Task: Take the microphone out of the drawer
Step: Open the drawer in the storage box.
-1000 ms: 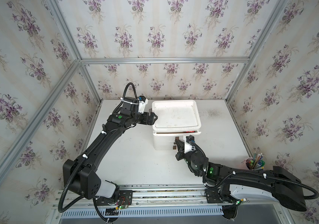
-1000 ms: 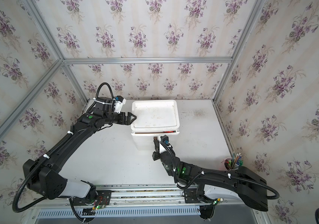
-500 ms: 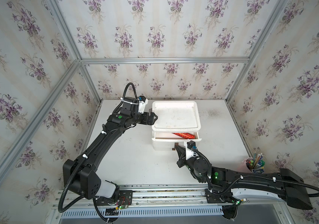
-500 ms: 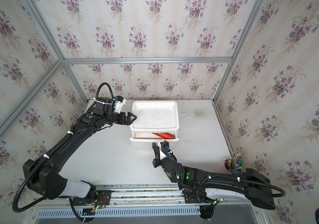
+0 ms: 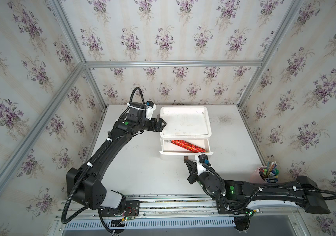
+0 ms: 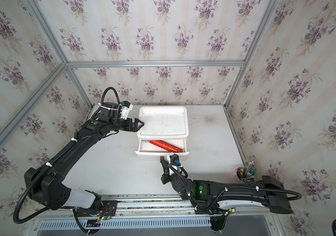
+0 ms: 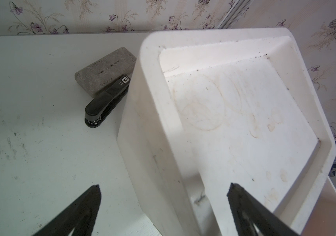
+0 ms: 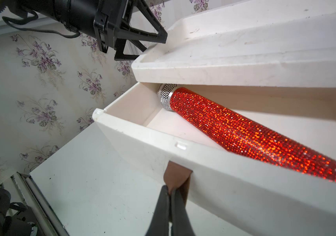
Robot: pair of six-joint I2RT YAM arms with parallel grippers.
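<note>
Drawer (image 5: pixel 185 153) slid further out — microphone (image 5: pixel 188 145) now exposed, lying diagonal. Right gripper (image 8: pixel 170 189) clenched on brown tab (image 8: pixel 176 175); left gripper (image 5: pixel 163 123) splayed astride cabinet (image 5: pixel 185 134) rim — open table (image 5: pixel 142 165) in front.

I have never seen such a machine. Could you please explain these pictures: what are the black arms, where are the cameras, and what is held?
Two black robot arms work on a white table. Two pictures look down from above, nearly alike; two come from a camera on each arm's wrist. The left hand is open at the edge of a white box. The right hand is shut on the brown tab of its drawer, which stands open. Inside lies a red glittering microphone, not held. A stapler and a grey case lie beside the box; a pen cup stands apart.
</note>
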